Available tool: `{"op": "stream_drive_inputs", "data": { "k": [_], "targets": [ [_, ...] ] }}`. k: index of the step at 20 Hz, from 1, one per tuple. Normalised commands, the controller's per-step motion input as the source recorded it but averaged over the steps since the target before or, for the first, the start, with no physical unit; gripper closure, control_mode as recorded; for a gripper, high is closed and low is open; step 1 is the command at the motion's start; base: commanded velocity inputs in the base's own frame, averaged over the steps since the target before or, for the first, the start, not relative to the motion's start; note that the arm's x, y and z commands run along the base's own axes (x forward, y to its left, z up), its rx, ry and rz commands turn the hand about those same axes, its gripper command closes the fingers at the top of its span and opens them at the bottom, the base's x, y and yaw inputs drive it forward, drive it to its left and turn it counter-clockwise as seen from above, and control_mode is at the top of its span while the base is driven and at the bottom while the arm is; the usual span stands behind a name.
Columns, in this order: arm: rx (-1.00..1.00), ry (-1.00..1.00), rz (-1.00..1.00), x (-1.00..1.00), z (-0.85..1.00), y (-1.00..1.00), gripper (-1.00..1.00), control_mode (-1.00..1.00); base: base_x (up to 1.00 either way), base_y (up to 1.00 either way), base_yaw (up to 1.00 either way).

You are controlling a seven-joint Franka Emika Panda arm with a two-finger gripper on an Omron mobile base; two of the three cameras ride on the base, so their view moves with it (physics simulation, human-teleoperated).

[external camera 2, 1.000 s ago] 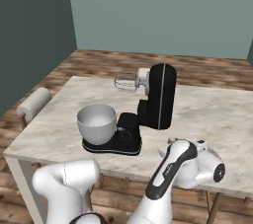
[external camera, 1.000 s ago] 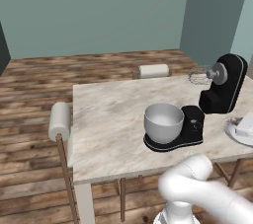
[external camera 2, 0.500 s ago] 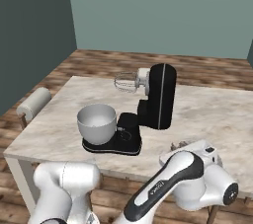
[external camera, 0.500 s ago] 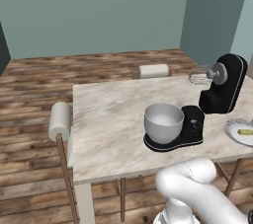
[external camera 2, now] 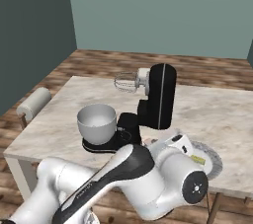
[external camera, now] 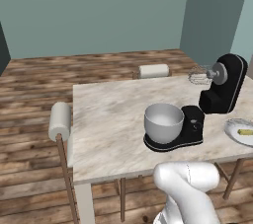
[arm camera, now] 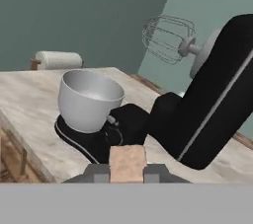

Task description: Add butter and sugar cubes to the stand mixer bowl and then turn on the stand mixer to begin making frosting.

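The black stand mixer (external camera: 225,85) (external camera 2: 160,94) stands on the marble table with its head tilted up and the wire whisk (arm camera: 165,38) raised. Its silver-grey bowl (external camera: 163,119) (external camera 2: 97,122) sits on the mixer base and looks empty. In the hand view my gripper (arm camera: 127,168) is shut on a tan sugar cube (arm camera: 127,161), low at the table's near edge. The bowl (arm camera: 89,97) is ahead and to the left of the cube. The pale-yellow butter (external camera: 245,131) (external camera 2: 198,159) lies on a shallow plate right of the mixer.
The grey-white plate (external camera: 234,131) (external camera 2: 211,155) sits near the table's front right corner. Chairs with pale rolled backs stand at the left side (external camera: 60,119) (external camera 2: 34,102) and the far side (external camera: 153,70). My own arm bulks in front of the table's near edge (external camera 2: 148,178).
My arm has swung down and back from over the plate, so the plate and butter are uncovered. The big wrist joint has dropped toward the table's near edge. Mixer and bowl have not moved.
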Motion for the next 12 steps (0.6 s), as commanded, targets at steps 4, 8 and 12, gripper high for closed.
{"op": "stream_drive_inputs", "data": {
  "k": [4,8,12],
  "targets": [
    [-0.30,0.00,0.00,-0.41,1.00,0.99,1.00,-1.00,0.00,0.00,0.00],
    [-0.31,0.07,0.00,0.00,1.00,1.00,1.00,-1.00,0.00,0.00,0.00],
    [-0.32,0.14,0.00,0.11,0.86,1.00,1.00,-1.00,0.00,0.00,0.00]
  ]
}}
